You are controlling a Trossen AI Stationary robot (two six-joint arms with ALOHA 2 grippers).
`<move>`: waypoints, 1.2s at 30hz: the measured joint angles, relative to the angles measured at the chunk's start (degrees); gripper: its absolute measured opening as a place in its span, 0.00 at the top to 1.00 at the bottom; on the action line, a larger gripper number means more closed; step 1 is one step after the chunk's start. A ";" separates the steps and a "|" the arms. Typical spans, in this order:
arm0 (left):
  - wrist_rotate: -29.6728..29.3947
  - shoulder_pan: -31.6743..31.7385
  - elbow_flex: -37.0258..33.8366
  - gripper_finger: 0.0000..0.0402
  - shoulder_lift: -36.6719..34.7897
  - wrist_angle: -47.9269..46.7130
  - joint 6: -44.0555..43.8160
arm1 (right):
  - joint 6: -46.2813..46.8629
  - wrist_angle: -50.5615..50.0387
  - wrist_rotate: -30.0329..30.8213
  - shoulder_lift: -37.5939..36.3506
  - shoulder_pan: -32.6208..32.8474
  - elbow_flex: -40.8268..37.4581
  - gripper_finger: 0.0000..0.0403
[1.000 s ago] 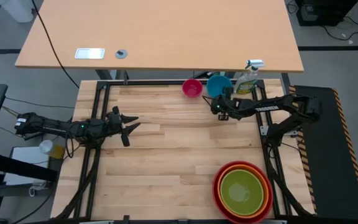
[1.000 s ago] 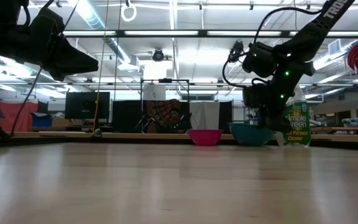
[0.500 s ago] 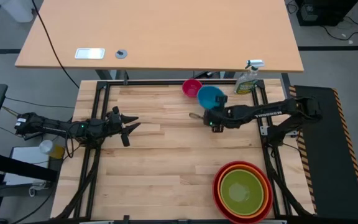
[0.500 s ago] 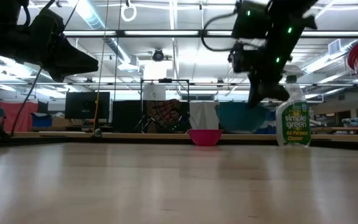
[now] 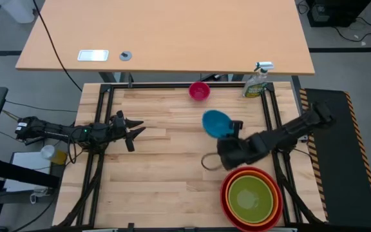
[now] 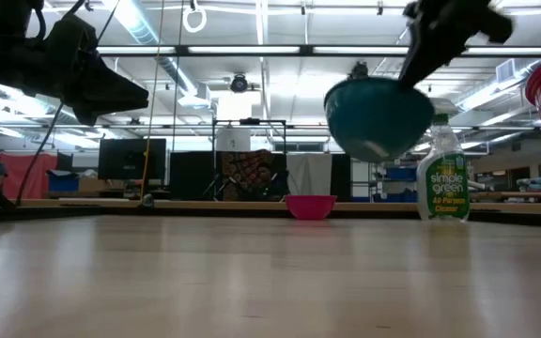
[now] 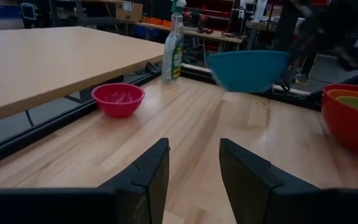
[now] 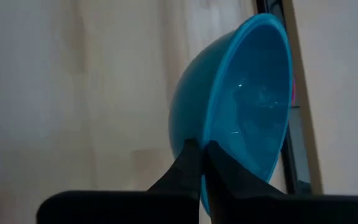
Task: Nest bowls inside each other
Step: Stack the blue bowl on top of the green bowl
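My right gripper (image 8: 202,154) is shut on a blue bowl (image 5: 216,122), held in the air over the table's right half, just beyond a stack of bowls: lime green (image 5: 251,197) inside orange inside red (image 5: 227,193). The stack rests near the table's front right corner. A small pink bowl (image 5: 199,91) stands upright on its base at the far edge. My left gripper (image 5: 134,131) waits open at the table's left side, level, with nothing between its fingers (image 7: 151,177). My right gripper pinches the blue bowl's rim (image 8: 205,138), one finger against the outer wall and one inside. The fingers slant downward. The bowl is lifted clear of the table (image 6: 378,117) and tilted, its opening turned sideways rather than up.
A clear spray bottle (image 5: 256,80) with a green label stands at the far right corner. Bare wood (image 5: 172,167) lies across the table's middle and near left. A second, larger tabletop (image 5: 166,32) lies beyond the far edge.
My right gripper has lifted the blue bowl off the table beside the spray bottle. It has carried the bowl up and toward the near edge, close to the stacked bowls, turning as it went. The bowl now hangs tilted, clear of the table.
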 joint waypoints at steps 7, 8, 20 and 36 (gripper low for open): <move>0.00 0.00 0.00 0.64 -0.01 0.00 -0.24 | 10.07 -7.69 -0.40 2.05 9.00 4.97 0.97; 0.00 0.00 0.00 0.64 -0.02 0.00 -0.24 | 11.38 -9.42 -0.93 3.13 9.91 6.11 0.97; 0.00 0.00 0.00 0.64 -0.02 0.04 -1.36 | 26.73 -26.62 -6.20 17.32 21.80 26.49 0.97; 0.00 0.00 0.02 0.64 -0.02 0.02 -2.80 | 42.36 -27.15 -6.48 19.78 36.85 31.28 0.97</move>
